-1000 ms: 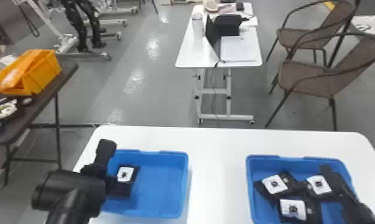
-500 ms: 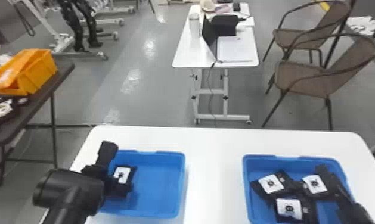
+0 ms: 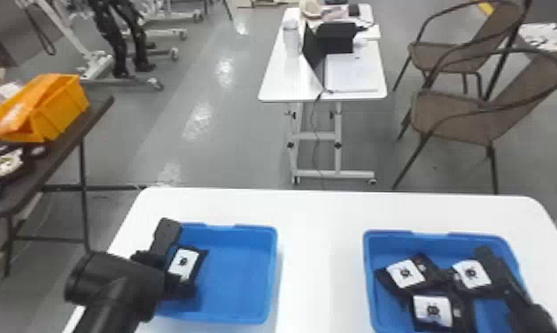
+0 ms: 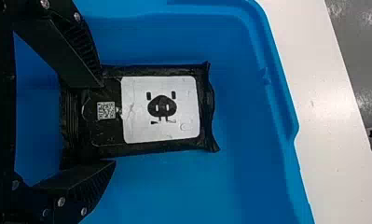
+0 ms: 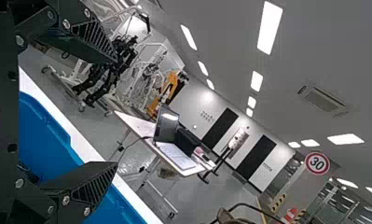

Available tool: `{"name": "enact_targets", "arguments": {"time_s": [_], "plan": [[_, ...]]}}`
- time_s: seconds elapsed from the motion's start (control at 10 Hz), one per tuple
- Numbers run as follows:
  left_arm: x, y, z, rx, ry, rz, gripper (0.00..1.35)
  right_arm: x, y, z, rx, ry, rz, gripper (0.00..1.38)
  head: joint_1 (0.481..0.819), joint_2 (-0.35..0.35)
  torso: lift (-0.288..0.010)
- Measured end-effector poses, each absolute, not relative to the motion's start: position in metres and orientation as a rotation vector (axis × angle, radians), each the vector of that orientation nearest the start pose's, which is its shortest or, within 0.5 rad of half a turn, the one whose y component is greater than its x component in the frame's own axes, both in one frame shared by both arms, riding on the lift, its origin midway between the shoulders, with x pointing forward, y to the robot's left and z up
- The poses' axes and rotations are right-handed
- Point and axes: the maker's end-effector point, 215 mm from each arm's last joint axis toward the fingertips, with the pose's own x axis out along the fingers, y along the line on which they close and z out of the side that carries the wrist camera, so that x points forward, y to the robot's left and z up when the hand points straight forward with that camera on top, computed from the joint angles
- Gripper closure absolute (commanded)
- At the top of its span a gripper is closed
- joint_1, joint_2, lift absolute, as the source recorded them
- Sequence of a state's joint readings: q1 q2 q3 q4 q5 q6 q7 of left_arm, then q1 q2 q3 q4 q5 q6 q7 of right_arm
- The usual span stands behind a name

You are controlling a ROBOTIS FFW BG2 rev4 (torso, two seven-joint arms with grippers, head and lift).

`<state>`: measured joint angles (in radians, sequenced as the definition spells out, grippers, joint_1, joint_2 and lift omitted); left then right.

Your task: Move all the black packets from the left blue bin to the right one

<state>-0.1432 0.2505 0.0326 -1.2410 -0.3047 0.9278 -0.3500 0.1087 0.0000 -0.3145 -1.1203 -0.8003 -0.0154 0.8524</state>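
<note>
Likely for grasping, the left gripper (image 4: 108,124) gapes astride a flat black packet (image 4: 160,112) near the left blue bin (image 3: 241,274)'s left edge; right gripper (image 5: 117,112), wide.

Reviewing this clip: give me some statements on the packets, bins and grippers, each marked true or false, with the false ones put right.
1. One black packet is in the left blue bin. True.
2. The right blue bin holds just one packet. False: three packets show in the right blue bin.
3. The left gripper is at the left bin's packet. True.
4. The right gripper's fingers are pressed together. False: the right gripper has its fingers apart.
5. An open laptop stands on the table beyond the bins. True.
</note>
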Motion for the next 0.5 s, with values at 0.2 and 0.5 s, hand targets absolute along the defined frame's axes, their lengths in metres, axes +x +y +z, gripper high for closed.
{"name": "enact_targets", "arguments": {"time_s": [0.2, 0.5], "plan": [[0.445, 0.418, -0.625, 0.293, 1.174, -0.008, 0.93, 0.468, -0.281, -0.494, 0.904, 0.010, 0.267, 0.25, 0.695, 0.167, 0.000], [0.461, 0.406, -0.615, 0.324, 1.138, -0.093, 1.11, 0.466, -0.278, -0.497, 0.913, 0.018, 0.269, 0.25, 0.695, 0.153, 0.000]]}}
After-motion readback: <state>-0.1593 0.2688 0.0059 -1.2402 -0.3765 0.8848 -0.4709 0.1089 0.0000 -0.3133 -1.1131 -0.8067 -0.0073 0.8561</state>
